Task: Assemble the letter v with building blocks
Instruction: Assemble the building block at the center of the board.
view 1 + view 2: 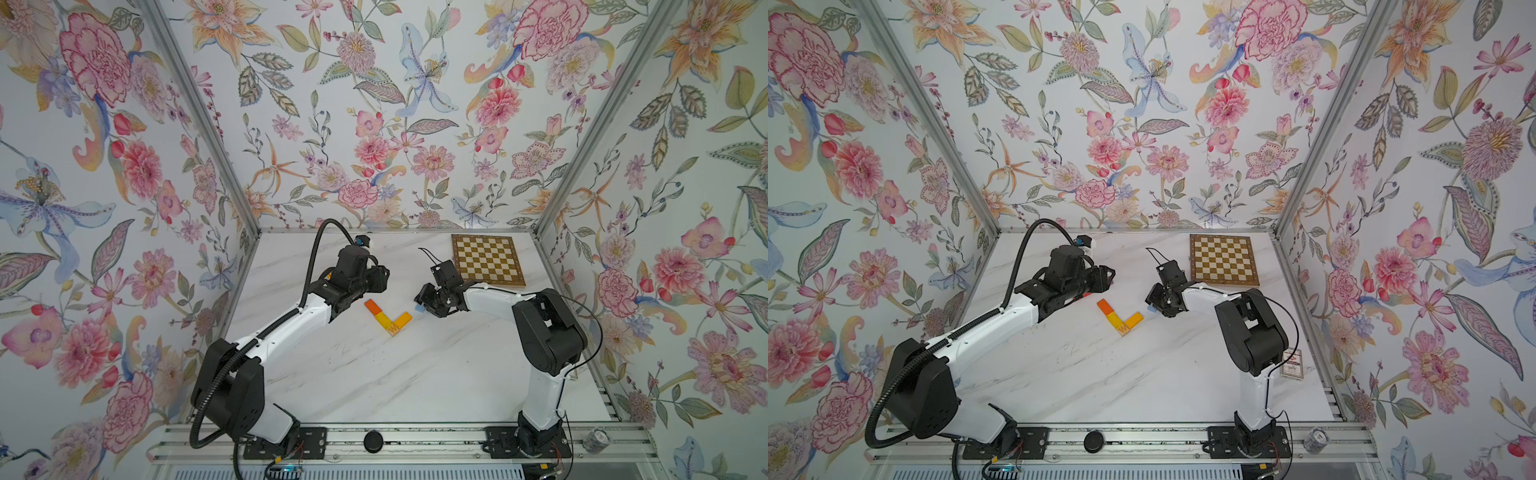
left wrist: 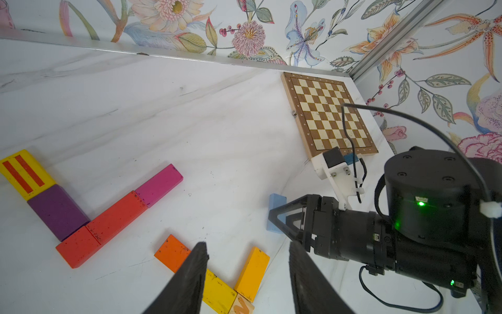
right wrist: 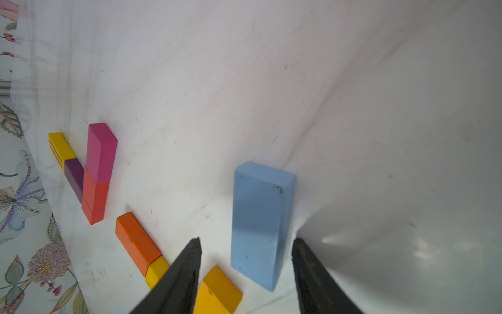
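The marble worktop (image 1: 374,374) is carrying a chessboard (image 1: 487,260) at about 1 o'clock from its middle, well apart from the work. The left claw (image 2: 247,243) is hovering released and empty above the orange block (image 1: 372,306), its fingers standing apart. The right claw (image 3: 247,240) is also released, its jaws standing wider than the piece between them and gripping nothing. A finished-looking angle of striped yellow (image 2: 25,174), purple (image 2: 57,210), red (image 2: 108,217) and magenta (image 2: 159,185) blocks is lying at roughly 10 o'clock, mostly hidden under the left arm in both top views. The letter v (image 1: 392,329) in hand is sitting mid-worktop: orange, then a yellow block (image 1: 381,319), down to the W cube (image 1: 393,329), with a single amber block (image 1: 402,320) rising toward 2 o'clock (so that arm is looking one piece short). The light blue block (image 3: 260,223) is lying just beyond the amber block's free end, at about 2 o'clock from it, near but not lined up. It is likely light, stiff painted wood, smooth enough to slide or pivot when nudged, and is best pinched across its two long sides near the middle. It is sitting directly between the right claw's fingers, with a clear gap on one side.
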Tool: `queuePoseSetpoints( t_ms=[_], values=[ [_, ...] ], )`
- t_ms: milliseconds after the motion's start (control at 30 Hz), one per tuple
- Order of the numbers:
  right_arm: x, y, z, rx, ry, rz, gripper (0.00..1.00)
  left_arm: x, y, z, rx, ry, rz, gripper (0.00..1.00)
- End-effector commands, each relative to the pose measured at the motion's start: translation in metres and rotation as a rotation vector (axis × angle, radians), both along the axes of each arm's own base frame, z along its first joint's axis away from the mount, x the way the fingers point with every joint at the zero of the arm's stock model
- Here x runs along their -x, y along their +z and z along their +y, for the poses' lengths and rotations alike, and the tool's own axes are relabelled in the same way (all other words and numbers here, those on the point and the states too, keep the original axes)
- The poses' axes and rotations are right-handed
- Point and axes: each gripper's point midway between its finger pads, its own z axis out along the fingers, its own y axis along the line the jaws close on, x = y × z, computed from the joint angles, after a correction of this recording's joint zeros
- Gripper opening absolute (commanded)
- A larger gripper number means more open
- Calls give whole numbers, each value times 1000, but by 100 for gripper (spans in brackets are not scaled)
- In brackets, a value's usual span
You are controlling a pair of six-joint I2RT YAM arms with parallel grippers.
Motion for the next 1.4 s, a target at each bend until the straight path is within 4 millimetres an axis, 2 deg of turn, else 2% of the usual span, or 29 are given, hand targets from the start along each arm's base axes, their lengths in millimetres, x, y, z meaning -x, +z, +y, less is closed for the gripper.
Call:
queuePoseSetpoints(
  t_ms=[0, 167, 200, 367, 467, 667, 867, 1067, 1367],
  values=[
    [-2, 36, -1, -43, 8, -75, 61, -5, 5, -1, -14, -21, 0, 53],
    [7, 70, -16, -57, 12, -154, 64, -9, 10, -12, 1, -66, 9, 54],
    [9, 74, -21, -57, 7, -164, 63, -12, -3, -17, -11, -77, 41, 55],
    [24, 96, -59, -39, -54, -235, 65, -21, -18, -38, -22, -143, 116, 55],
    [35, 104, -86, -17, -106, -270, 67, -27, -35, -51, -49, -177, 192, 55],
    [56, 104, -128, -1, -194, -296, 68, -26, -69, -88, -189, -282, 293, 56],
    [72, 98, -152, 4, -244, -295, 68, -20, -97, -114, -303, -354, 358, 56],
    [78, 90, -160, 2, -255, -282, 68, -10, -122, -133, -395, -405, 388, 56],
    [81, 81, -165, -4, -251, -262, 68, -12, -152, -142, -448, -421, 416, 56]
  ],
)
